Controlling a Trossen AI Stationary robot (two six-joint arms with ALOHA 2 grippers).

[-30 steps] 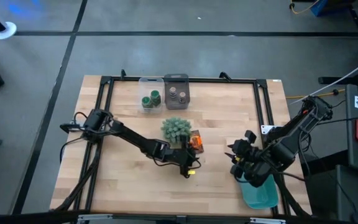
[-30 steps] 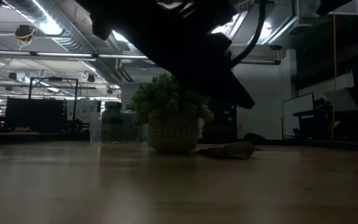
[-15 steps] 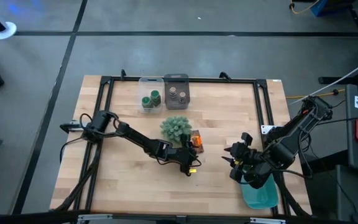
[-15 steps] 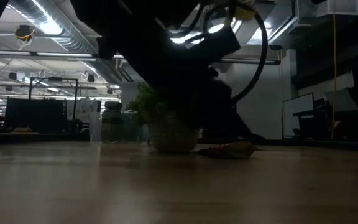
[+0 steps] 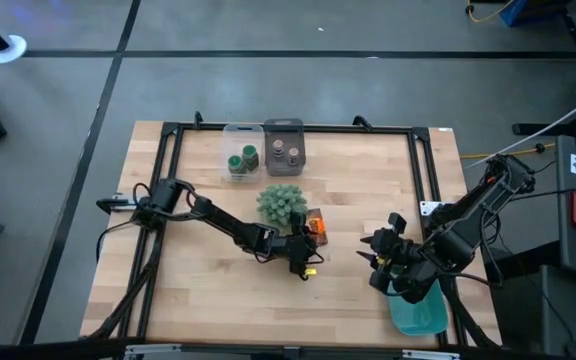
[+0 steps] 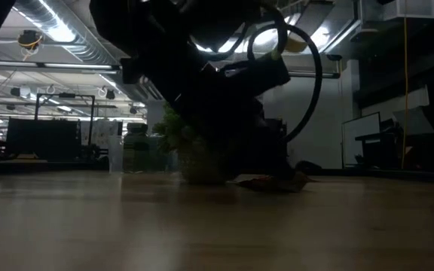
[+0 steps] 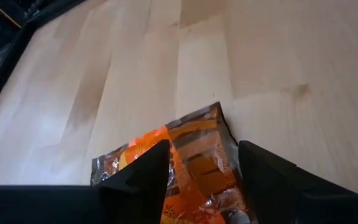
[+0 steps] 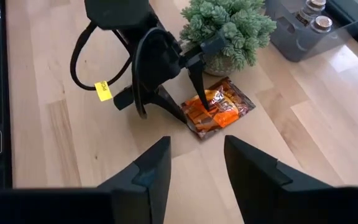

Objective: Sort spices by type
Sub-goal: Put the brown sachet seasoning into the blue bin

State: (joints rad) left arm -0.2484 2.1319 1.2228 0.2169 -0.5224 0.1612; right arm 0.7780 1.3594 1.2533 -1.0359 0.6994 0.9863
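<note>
The left gripper (image 8: pixel 194 93) has its fingers (image 7: pixel 146 171) spread, straddling the orange snack packet (image 7: pixel 185 165) without yet pinching it; to lift it cleanly, close on the packet's crinkled edge, low against the table (image 5: pixel 218 300). The spiky green plant (image 5: pixel 283 204) stands just beside the packet. The spice jars (image 5: pixel 260 155) already sit sorted in two bins beyond it. The right gripper (image 8: pixel 194 165) waits unclenched, well apart from the packet.

snack packet (image 7: pixel 185 171) partly behind left tool (image 7: pixel 199 163)
</note>
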